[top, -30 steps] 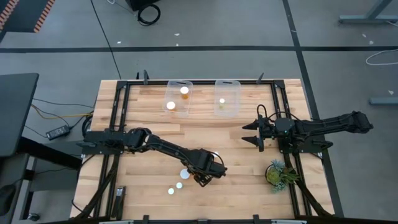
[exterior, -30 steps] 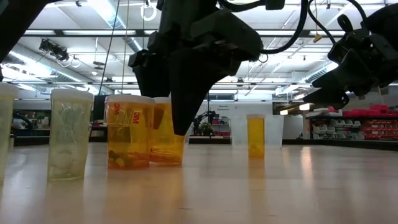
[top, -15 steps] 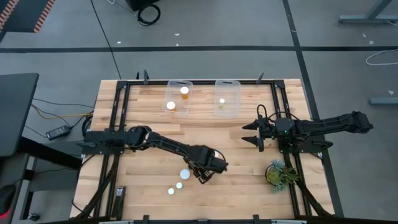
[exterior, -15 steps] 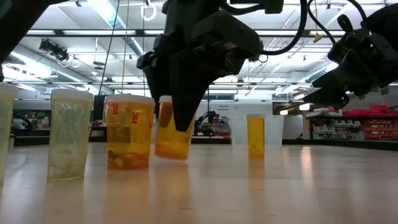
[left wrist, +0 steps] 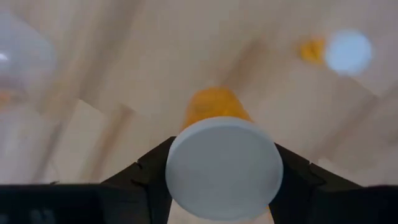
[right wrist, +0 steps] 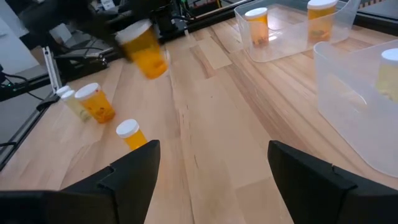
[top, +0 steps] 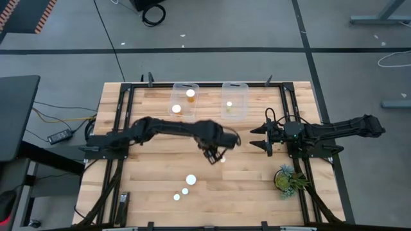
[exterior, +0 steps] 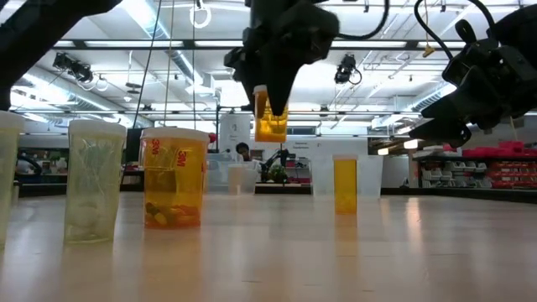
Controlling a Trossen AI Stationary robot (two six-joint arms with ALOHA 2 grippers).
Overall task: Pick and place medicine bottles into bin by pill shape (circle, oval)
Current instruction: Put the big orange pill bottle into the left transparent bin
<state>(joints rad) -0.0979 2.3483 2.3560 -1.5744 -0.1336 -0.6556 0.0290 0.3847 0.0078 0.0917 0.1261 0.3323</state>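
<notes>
The counter (top: pixel 154 160) carries two clear bins (top: pixel 183 101) along its far edge. The left pincer (top: pixel 215 153) is closed on a medicine bottle (exterior: pixel 270 117), held upright and well above the wood near mid-counter. The bins lie farther out from it, the left arm being nearer them. The right pincer (top: pixel 260 136) waits beside, its fingers spread wide and empty.

Left tool (right wrist: pixel 124 28) carrying bottle (right wrist: pixel 144 50) above table (right wrist: pixel 205 143).
</notes>
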